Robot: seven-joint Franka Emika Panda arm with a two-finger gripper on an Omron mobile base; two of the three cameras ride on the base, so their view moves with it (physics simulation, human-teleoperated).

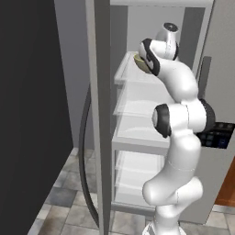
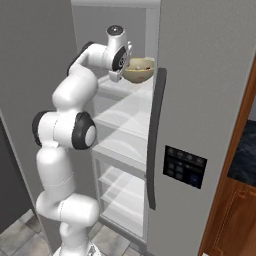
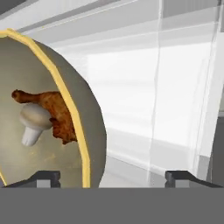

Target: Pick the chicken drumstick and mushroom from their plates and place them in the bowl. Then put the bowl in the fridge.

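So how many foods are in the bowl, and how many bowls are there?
Chicken drumstick: 1
Mushroom: 1
Bowl: 1
Total: 3 things, with both foods lying inside the bowl, at the fridge.

White arm rises from base, folds at dark elbow joint, reaches up and forward at top-shelf height. Wrist bent, hand turned sideways. Gripper (image 3: 113, 177) seen in hand view: two dark fingertips (image 3: 48, 176) set wide apart at bottom, jaws spread, nothing pinched between them. In right base view, hand (image 2: 118, 50) sits at end of raised forearm; fingers hidden from that side.
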